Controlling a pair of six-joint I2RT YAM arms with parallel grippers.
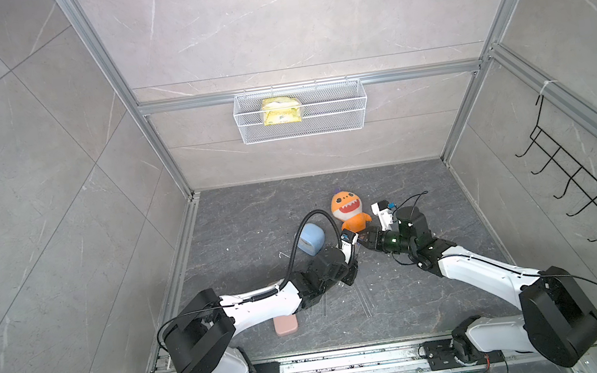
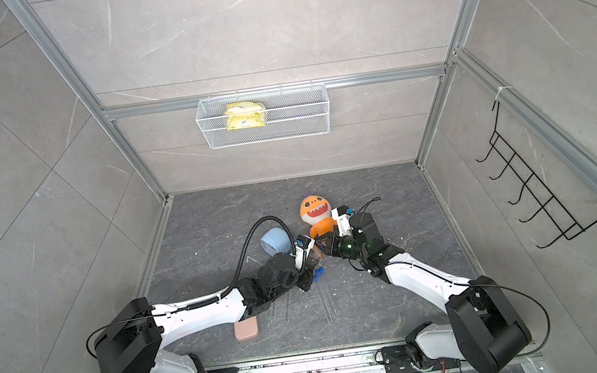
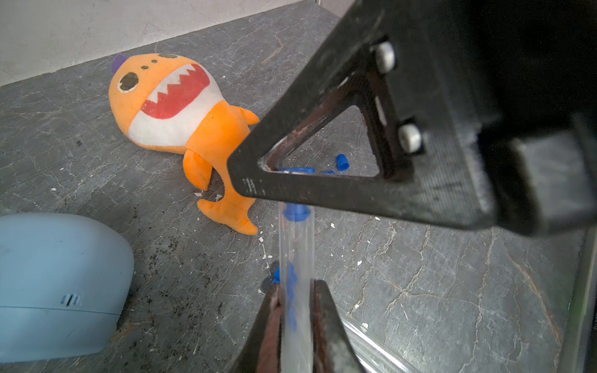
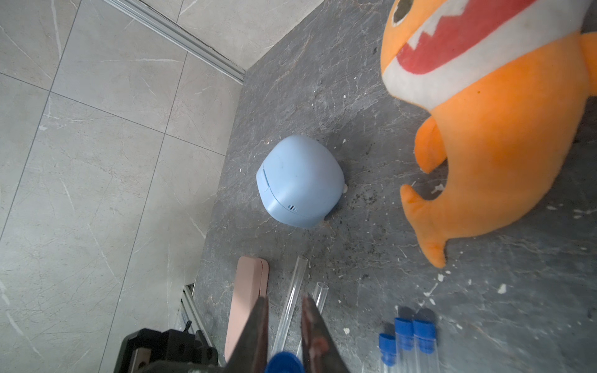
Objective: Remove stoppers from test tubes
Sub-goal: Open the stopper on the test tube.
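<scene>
My left gripper (image 3: 297, 287) is shut on a clear test tube (image 3: 296, 245), held off the floor with its blue stopper (image 3: 295, 211) at the far end. My right gripper (image 4: 286, 300) is closing on that stopper (image 4: 284, 361), and one of its black fingers (image 3: 323, 193) crosses the tube's end. Both grippers meet mid-floor in both top views (image 1: 359, 244) (image 2: 319, 251). Two open tubes (image 4: 292, 290) lie beside the pink case. Three stoppered tubes (image 4: 424, 332) and two loose stoppers (image 4: 386, 347) lie nearby.
An orange plush shark (image 1: 349, 210) lies just behind the grippers, and a pale blue rounded cup (image 1: 310, 238) to its left. The pink case (image 1: 286, 325) sits under the left arm. A wire basket (image 1: 300, 110) hangs on the back wall, a hook rack (image 1: 583, 189) on the right wall.
</scene>
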